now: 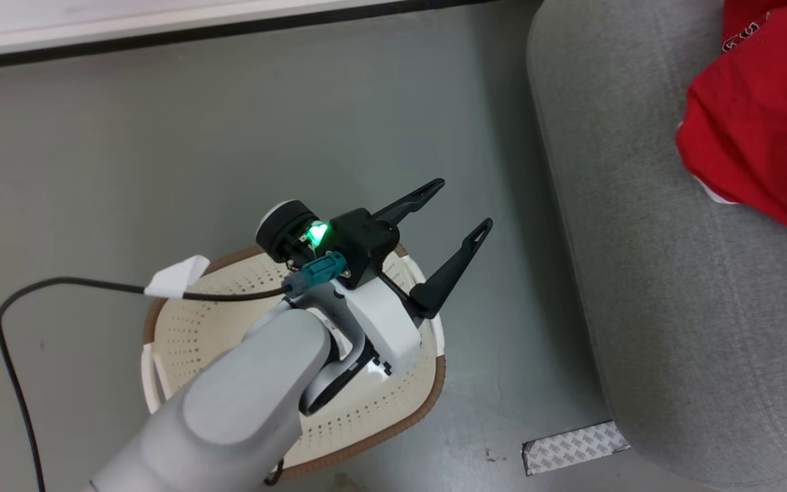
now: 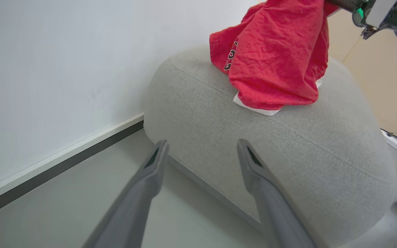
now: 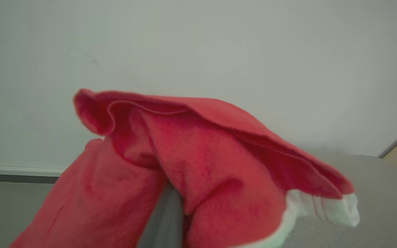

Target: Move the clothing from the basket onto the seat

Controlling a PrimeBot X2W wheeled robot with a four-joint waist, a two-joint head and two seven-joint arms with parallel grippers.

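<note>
place: lab-like test room | cues: grey floor (image 1: 229,137), white wall (image 2: 64,69), tape patch (image 1: 571,447), power strip (image 2: 396,142)

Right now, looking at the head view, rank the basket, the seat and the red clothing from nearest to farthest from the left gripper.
1. The basket, directly beneath the left gripper.
2. The seat, off to its right.
3. The clothing, farthest right, atop the seat.

Red garment (image 1: 762,123), white-trimmed, hung bunched and crumpled, lower hem touching grey rounded seat (image 1: 673,287). Cream perforated basket (image 1: 393,410), brown-rimmed, stood upright on floor (image 1: 161,137) near seat.
</note>
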